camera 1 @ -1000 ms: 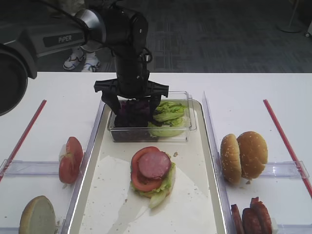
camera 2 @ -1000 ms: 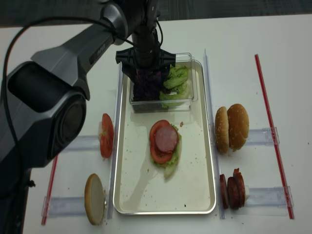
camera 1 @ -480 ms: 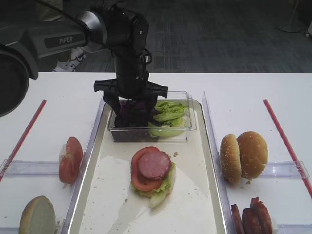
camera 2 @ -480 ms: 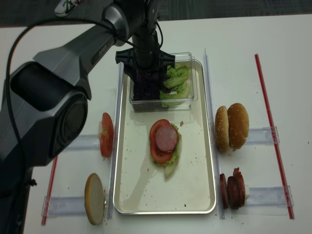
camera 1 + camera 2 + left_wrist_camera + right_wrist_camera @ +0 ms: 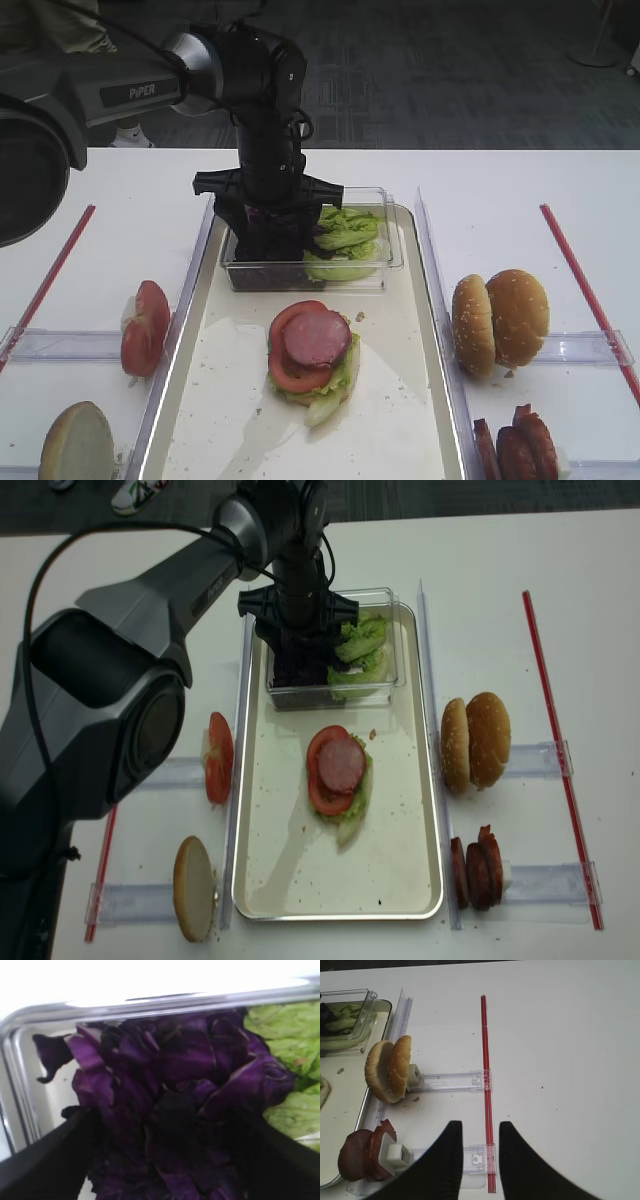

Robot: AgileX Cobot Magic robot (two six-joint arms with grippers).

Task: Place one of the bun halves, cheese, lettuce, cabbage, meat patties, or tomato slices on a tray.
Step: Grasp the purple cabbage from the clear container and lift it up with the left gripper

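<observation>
My left gripper [image 5: 272, 232] is down in the clear tub [image 5: 392, 252] at the far end of the tray [image 5: 405, 410]. Its open fingers straddle the purple cabbage [image 5: 170, 1067], which fills the gap between them. Green lettuce [image 5: 350, 230] lies beside it in the tub. In mid-tray sits a stack of lettuce, tomato slice and meat patty [image 5: 316, 338]. My right gripper [image 5: 477, 1130] hovers open and empty over the table, right of the bun halves [image 5: 390, 1067] and meat patties [image 5: 365, 1155]. The cheese is out of view.
Left of the tray, tomato slices [image 5: 145, 325] and another bun half [image 5: 75, 445] stand in clear holders. Red strips [image 5: 585, 290] run along both sides of the table. The right-hand red strip [image 5: 487, 1085] lies ahead of my right gripper.
The left gripper has sunk a little deeper into the cabbage and its fingers have narrowed slightly. The stack and the other food have not moved.
</observation>
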